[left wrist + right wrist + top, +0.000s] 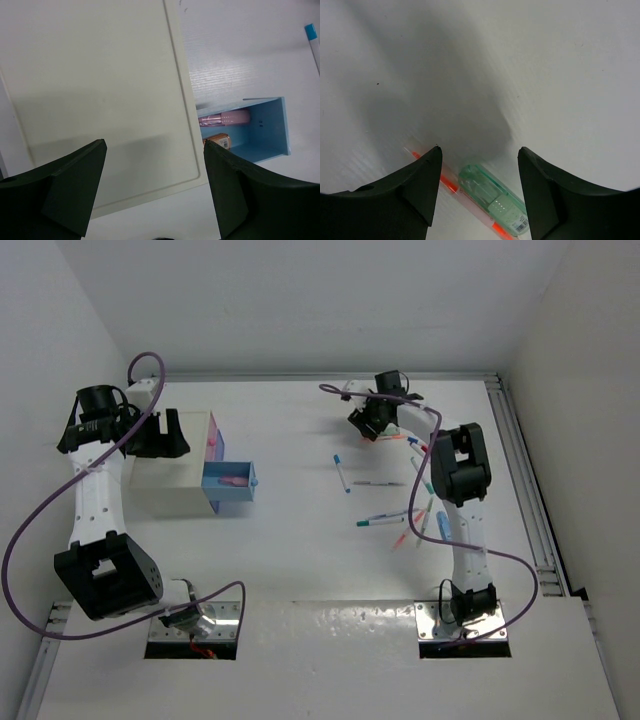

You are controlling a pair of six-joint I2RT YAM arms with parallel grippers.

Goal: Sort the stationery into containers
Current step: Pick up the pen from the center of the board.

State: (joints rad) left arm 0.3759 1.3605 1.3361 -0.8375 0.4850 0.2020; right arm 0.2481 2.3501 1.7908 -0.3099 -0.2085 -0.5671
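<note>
My right gripper point(479, 150) hangs open low over the table at the back right point(368, 425). A short green piece point(495, 197) lies between its fingers, next to an orange-and-white pen point(451, 183), and neither finger touches it. Several more pens point(385, 520) lie scattered beside the right arm. My left gripper point(155, 142) is open and empty above the white cabinet point(100, 75). The blue container point(272, 125) stands pulled out, with a pink piece point(225, 118) and an orange piece point(220, 140) inside. The pink container point(212, 435) sits at the cabinet's far side.
The white cabinet point(165, 490) stands at the left under my left gripper point(170, 435). A blue-capped pen point(341, 470) lies alone mid-table. A metal rail point(525, 480) runs along the right edge. Purple cables loop from both arms. White walls close in the back and sides.
</note>
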